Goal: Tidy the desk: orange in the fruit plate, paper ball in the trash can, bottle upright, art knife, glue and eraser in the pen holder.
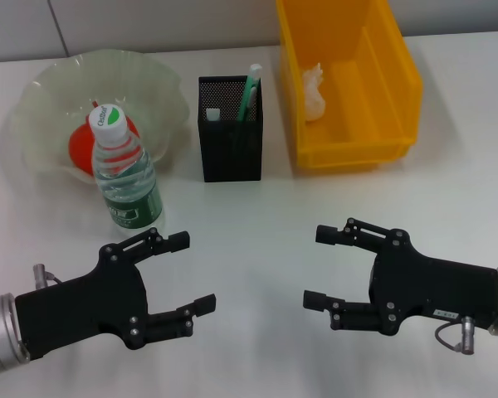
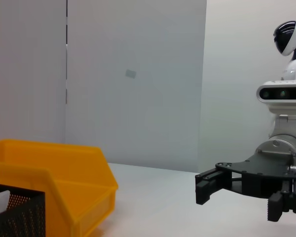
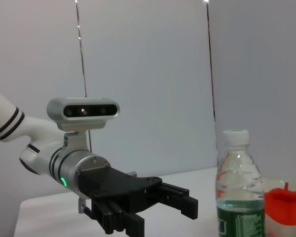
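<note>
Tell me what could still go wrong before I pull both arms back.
The bottle stands upright just beyond the open left gripper; a careless swing could topple it against the fruit plate. The right gripper, also open, has free table around it, so it looks less risky.

White table point(image 1: 257, 224) holds four things directly — the fruit plate point(image 1: 162, 79) far left, bottle point(image 1: 126, 178) upright before it, pen holder point(image 1: 231, 145) mid, trash can point(image 1: 390, 83) right.

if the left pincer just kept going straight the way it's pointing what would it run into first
Probably the right pincer. The left pincer is open, low over the table, pointing across at it, with only bare tabletop between. Depth is uncertain; it might pass just in front.
</note>
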`<state>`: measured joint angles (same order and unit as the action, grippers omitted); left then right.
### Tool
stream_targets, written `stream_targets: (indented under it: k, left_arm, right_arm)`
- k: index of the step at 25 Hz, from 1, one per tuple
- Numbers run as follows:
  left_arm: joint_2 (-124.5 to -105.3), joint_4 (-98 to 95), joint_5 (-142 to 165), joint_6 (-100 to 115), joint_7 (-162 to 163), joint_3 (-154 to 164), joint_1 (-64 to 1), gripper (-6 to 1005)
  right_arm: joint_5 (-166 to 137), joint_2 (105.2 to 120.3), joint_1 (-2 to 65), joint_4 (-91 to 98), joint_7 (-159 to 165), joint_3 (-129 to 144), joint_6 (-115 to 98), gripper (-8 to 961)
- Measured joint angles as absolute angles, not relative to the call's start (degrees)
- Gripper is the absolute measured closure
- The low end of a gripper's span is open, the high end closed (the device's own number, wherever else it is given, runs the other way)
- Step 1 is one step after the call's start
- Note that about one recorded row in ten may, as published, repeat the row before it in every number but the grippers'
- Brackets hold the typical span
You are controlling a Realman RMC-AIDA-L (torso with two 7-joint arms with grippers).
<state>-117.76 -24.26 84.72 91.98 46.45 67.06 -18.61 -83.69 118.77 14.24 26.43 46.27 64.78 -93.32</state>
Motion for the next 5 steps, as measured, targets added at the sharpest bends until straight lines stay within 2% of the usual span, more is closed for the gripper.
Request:
stream_targets:
  k: [5]
  left_arm:
    - [-117.77,-24.02,84.72,91.86,46.36,67.08,-18.80,150]
  right_arm:
    - [-83.69,118.88,14.40,26.45,46.27,64.85,-93.07,126]
